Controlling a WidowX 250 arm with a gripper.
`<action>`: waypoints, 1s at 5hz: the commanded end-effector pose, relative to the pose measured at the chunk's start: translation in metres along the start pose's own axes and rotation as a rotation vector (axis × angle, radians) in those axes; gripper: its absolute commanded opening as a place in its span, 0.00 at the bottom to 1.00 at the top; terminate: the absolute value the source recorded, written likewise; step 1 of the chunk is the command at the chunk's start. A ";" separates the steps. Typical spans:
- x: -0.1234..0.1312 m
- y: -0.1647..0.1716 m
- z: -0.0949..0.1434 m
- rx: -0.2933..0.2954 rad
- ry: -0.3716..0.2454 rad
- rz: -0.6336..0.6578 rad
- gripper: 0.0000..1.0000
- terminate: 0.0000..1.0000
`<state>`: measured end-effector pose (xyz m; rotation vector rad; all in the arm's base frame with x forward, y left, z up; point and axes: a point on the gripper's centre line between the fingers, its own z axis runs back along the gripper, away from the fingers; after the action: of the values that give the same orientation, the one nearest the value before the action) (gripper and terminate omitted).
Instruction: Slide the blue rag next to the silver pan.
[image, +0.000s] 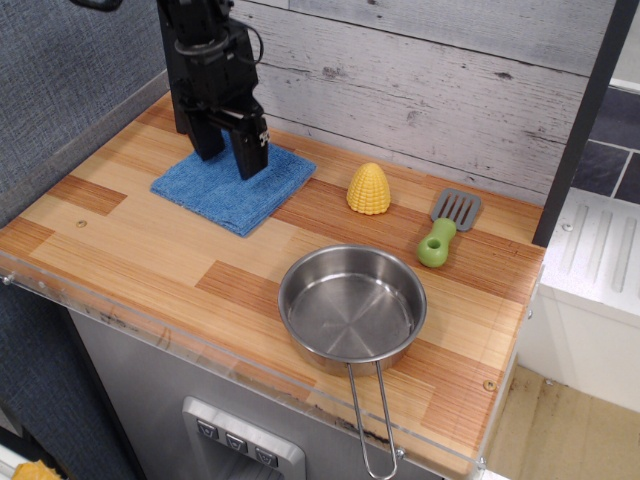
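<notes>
The blue rag (225, 192) lies flat and folded at the back left of the wooden counter. My black gripper (231, 159) hangs over the rag's back part with its two fingers spread open, tips at or just above the cloth; I cannot tell if they touch. Nothing is between the fingers. The silver pan (352, 305) sits at the front middle of the counter, its wire handle (371, 420) reaching past the front edge. A strip of bare counter lies between rag and pan.
A yellow toy corn (368, 188) stands right of the rag. A grey spatula with green handle (445, 227) lies further right. A grey plank wall (440, 80) runs behind. The counter's front edge (200, 350) has a clear plastic lip.
</notes>
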<state>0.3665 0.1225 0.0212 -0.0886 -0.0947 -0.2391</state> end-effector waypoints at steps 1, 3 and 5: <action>-0.002 -0.005 -0.020 -0.012 0.012 -0.019 1.00 0.00; -0.013 -0.013 -0.028 -0.020 0.048 -0.021 1.00 0.00; -0.028 -0.027 -0.038 -0.014 0.094 -0.034 1.00 0.00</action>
<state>0.3529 0.1116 0.0004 -0.0535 -0.0720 -0.2716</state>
